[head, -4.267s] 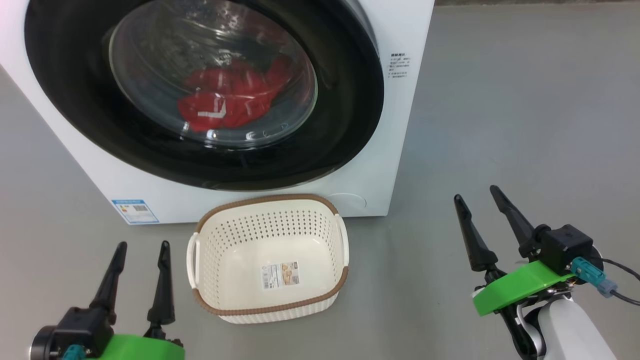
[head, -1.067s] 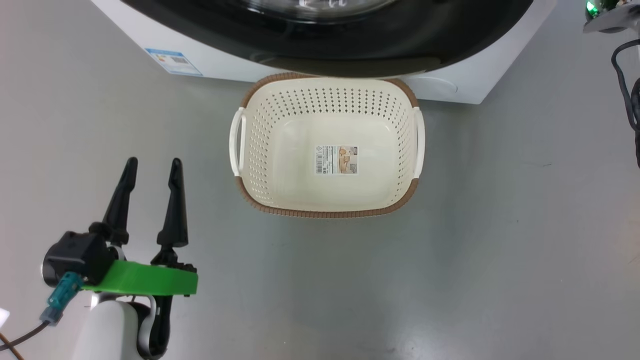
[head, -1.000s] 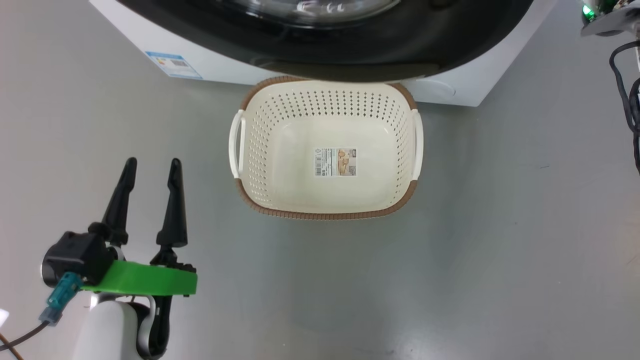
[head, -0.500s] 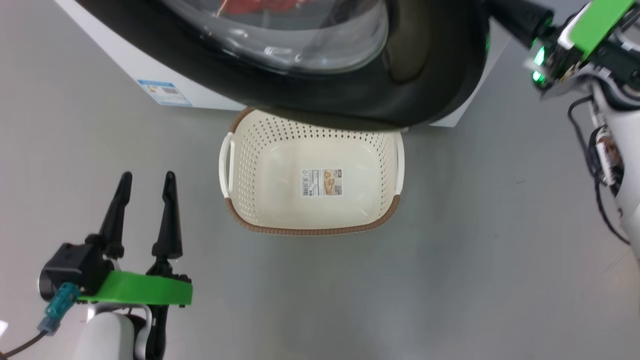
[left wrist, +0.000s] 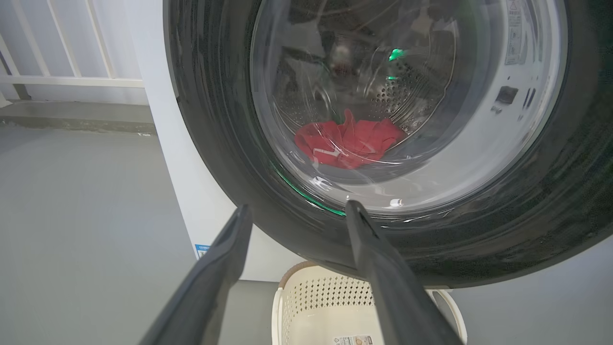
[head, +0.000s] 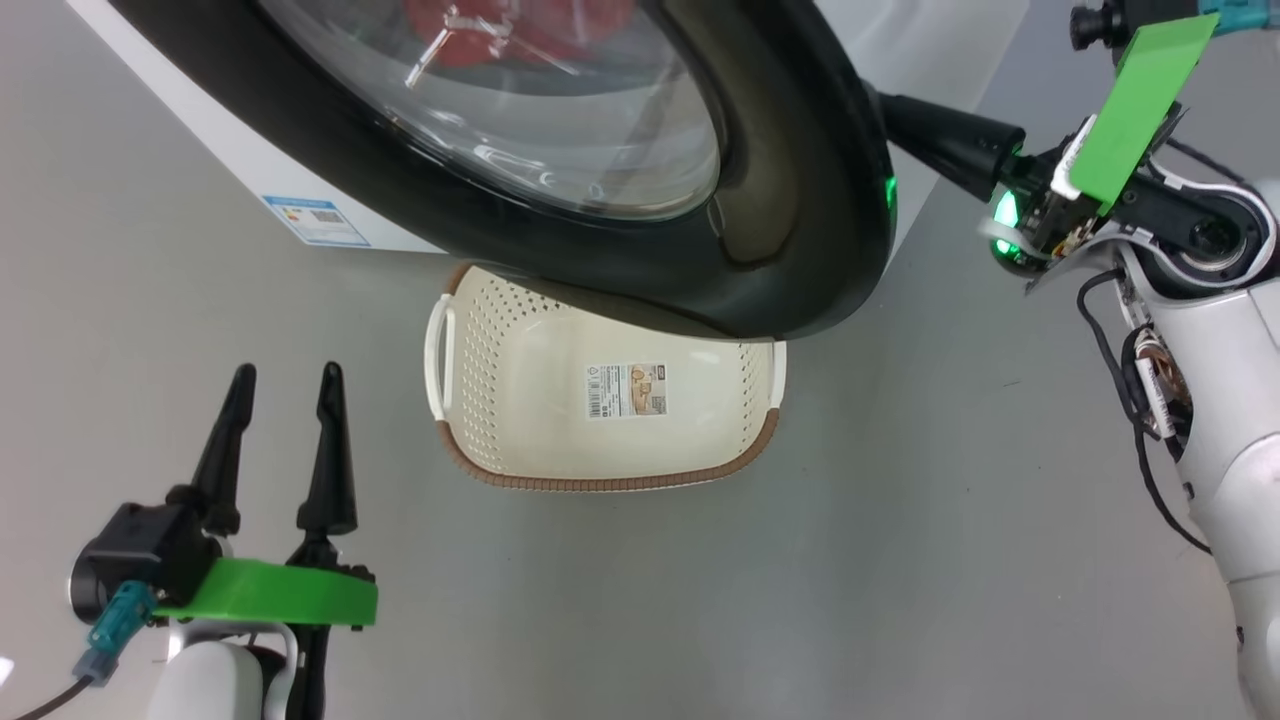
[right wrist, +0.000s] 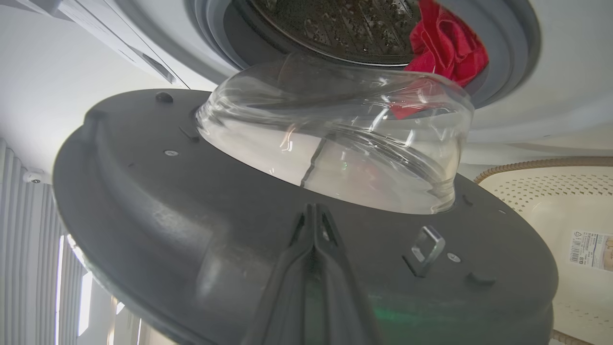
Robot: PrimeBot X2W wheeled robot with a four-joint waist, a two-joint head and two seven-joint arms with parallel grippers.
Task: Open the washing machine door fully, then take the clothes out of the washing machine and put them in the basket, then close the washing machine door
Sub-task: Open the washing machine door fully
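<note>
The washing machine door [head: 800, 200] has come off its seat. A few seconds ago its black rim lay flat against the front of the washing machine [left wrist: 191, 201]. Now its free edge stands out from the cabinet, hinged on the robot's left. The head camera has shifted too, so not all of that difference is the door's own travel. From the right wrist, the grey inner face and the bulging glass bowl are tilted away from the rubber ring. Part of the drum [right wrist: 345, 24] mouth shows past them.

The clothes [right wrist: 445, 45], a red bundle, lie in the drum near the ring, untouched. The basket [head: 600, 482] stands empty on the floor [head: 900, 550] just in front of the machine, its far part under the swinging rim.

The right gripper [right wrist: 313, 211] has its fingers pressed together and tucked behind the door's free edge. They lie on the inner face just beside the metal latch hook [right wrist: 428, 249], apparently levering the door outward and pinching nothing. The left gripper [head: 287, 372] hangs spread at the lower left, well apart from everything.

The latch is evidently released, but the door is only partly open. It probably needs more swing before an arm can reach the clothes cleanly.
</note>
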